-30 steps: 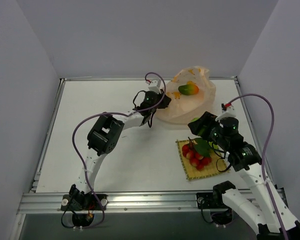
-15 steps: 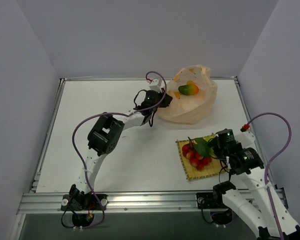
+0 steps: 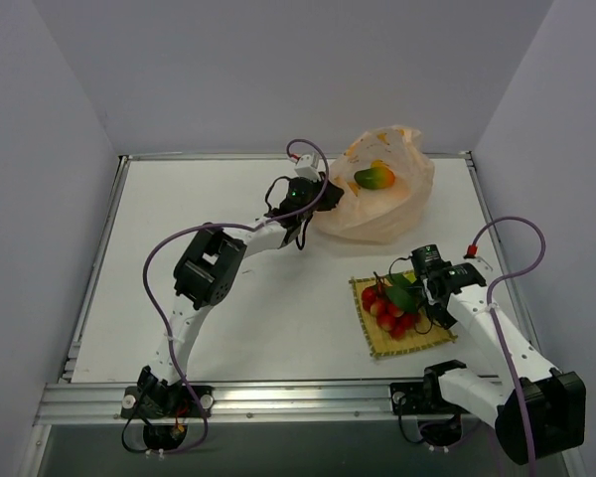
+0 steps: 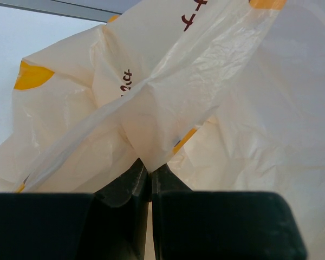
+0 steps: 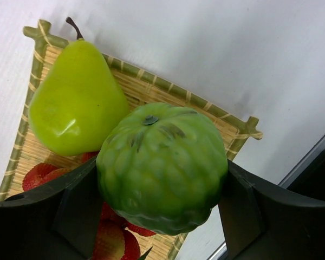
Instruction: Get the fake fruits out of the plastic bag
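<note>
Left fingers point(image 4: 125, 187) pinch plastic bag point(image 4: 168, 108) edge; right fingers point(image 5: 54, 214) clamp green fruit point(image 5: 162, 168) over mat point(image 5: 151, 86).

Left tool point(image 4: 150, 176) outstretched, clamped; right tool point(image 5: 161, 187) near, likewise clamped.

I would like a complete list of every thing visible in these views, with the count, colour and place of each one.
plastic bag: one, pale peach-orange, far right of the table
mango: one, green-orange, inside the bag
woven mat: one, yellow, near right
berry bunch: one, red with green leaves, on the mat
pear: one, green, lying on the mat
custard apple: one, green, held over the mat
table: one, white
left fingers: black, pinching a bag fold
right fingers: black, gripping the custard apple
</note>
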